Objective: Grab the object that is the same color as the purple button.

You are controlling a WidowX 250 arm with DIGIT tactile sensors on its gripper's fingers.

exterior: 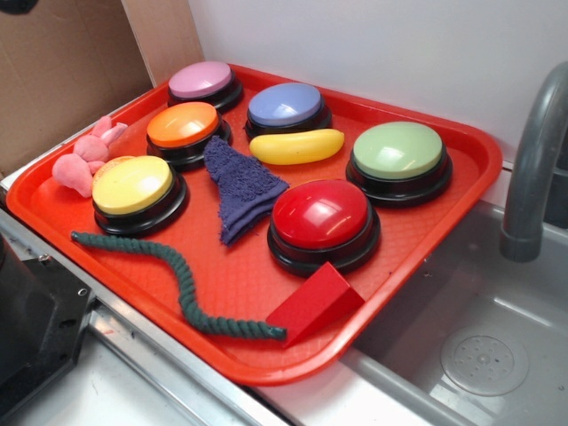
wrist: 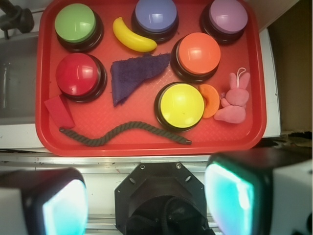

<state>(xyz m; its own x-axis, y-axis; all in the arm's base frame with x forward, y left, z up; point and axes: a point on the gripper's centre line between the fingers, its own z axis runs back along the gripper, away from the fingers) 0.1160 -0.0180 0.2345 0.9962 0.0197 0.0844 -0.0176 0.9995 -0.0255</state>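
While lying flat on red plastic tray (exterior: pixel 444 213), fuzzy indigo-purple terry rag (wrist: pixel 134 76) between red dome button (wrist: pixel 77 74) and orange dome button (wrist: pixel 198 54), matching purple dome button (wrist: pixel 155 14). Pincer (wrist: pixel 146 200) parked off-tray, fingers spread wide, empty.

- My red tray (exterior: pixel 461 169) sits on the bench (exterior: pixel 133 390).
- It holds six big buttons, the purple rag (exterior: pixel 238 182), a banana (exterior: pixel 296 146), green rope (exterior: pixel 182 284), a red wedge (exterior: pixel 315 302) and a pink bunny (exterior: pixel 86 160).
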